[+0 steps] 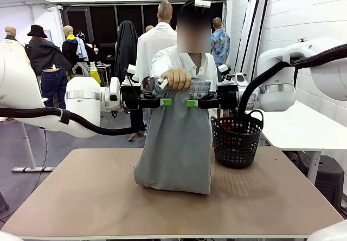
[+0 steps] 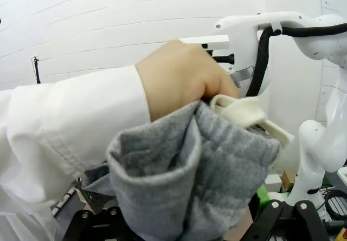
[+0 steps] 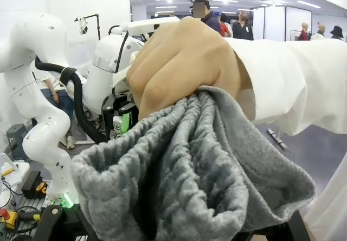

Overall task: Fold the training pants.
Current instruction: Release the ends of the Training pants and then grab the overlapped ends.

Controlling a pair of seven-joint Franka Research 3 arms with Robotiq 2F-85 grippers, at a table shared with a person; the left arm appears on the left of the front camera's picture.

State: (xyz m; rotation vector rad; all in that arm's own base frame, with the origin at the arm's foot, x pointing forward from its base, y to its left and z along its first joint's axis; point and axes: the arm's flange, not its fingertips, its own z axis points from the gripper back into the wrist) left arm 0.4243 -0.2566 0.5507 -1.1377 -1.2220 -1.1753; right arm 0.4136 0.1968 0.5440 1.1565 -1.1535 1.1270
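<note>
A handover is judged to be in hand: the left gripper (image 1: 164, 102) is set unclenched at the waistband, the training pants (image 1: 176, 143) are hung from the person's hand (image 1: 176, 79) down to the table (image 1: 81, 197), and the right gripper (image 1: 192, 103) is likewise unclenched. Both must next be closed on the waistband's ends. Bare tabletop is left in front, less beside the basket (image 1: 237, 138).

The training pants (image 1: 176, 143) are soft, matt grey jersey cloth, the waistband gathered into fine ribs, with a cream cloth cord (image 2: 244, 111). The person's sleeve (image 2: 65, 127) is smooth white woven cloth. The counter (image 1: 81, 197) is smooth and matt. The basket (image 1: 237, 143) is black plastic lattice. The left arm's shell (image 1: 81, 108) is glossy white plastic
</note>
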